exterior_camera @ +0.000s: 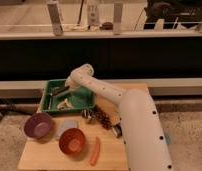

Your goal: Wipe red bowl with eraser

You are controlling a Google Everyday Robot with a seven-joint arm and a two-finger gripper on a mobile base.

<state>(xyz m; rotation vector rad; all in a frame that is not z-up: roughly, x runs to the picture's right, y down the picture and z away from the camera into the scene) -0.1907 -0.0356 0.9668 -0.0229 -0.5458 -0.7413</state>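
The red bowl (72,141) sits upright near the front of the wooden table, between the purple bowl (39,125) and an orange stick-shaped item (95,151). My white arm comes in from the lower right and bends at the elbow above the green tray (81,101). The gripper (59,92) reaches down over the left part of that tray, well behind the red bowl. I cannot make out the eraser; it may be under the gripper in the tray.
A small pale blue-grey dish (68,128) lies between the two bowls. A pale item (65,104) lies in the tray. A metal piece (87,115) and a dark cluster (102,118) sit mid-table beside my arm. A dark ledge runs behind the table.
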